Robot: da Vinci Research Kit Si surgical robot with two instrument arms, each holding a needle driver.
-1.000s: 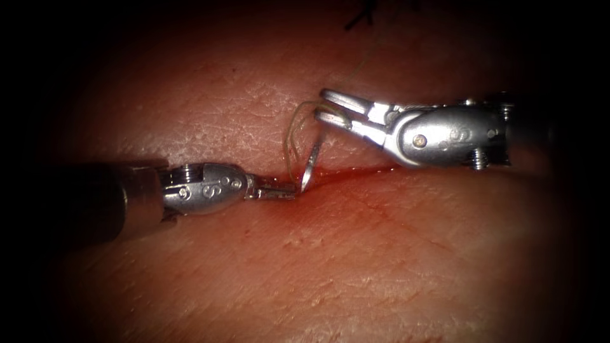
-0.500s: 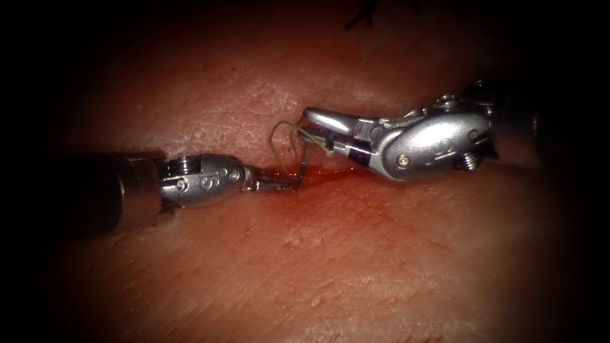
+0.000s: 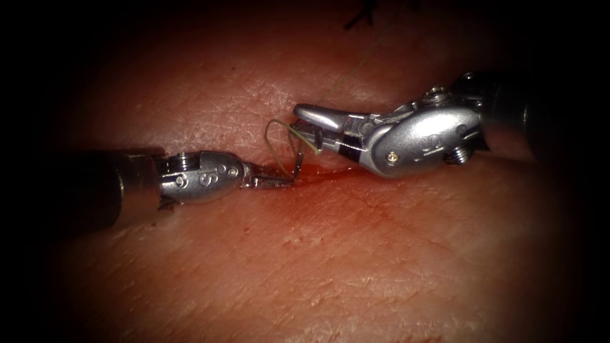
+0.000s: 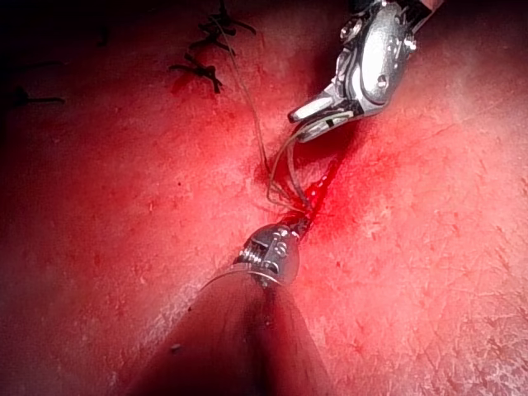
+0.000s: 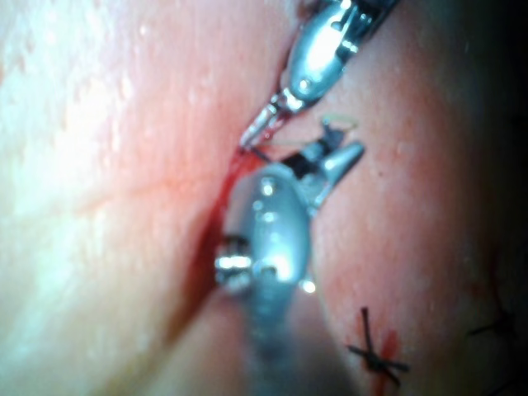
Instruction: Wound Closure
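On the tissue (image 3: pixel 356 254) the cut (image 3: pixel 346 171) runs left to right, wet with red fluid (image 3: pixel 318 183). My left tool (image 3: pixel 279 181) lies along the cut from the left, jaws shut on the lower end of the small curved needle (image 3: pixel 298 162). The needle stands up from the cut's edge; I cannot tell whether its tip is in the tissue. My right tool (image 3: pixel 306 127) comes from the right with jaws open around the needle's upper end. The pale thread (image 3: pixel 270 136) loops there, trailing away (image 4: pixel 262 148) across the tissue. Left tool (image 4: pixel 301 221) and right tool (image 4: pixel 312 118) nearly meet.
Dark knotted stitches with cut ends (image 3: pixel 362 16) sit on the tissue beyond the tools, also in the left wrist view as stitches (image 4: pixel 202 70). Another dark stitch (image 5: pixel 373 353) lies behind my right tool (image 5: pixel 334 165), which faces the left tool (image 5: pixel 262 124).
The right tool has swung left and rolled, bringing its open jaws over the needle's upper end and the thread loop. The left tool and needle shifted slightly left and up.
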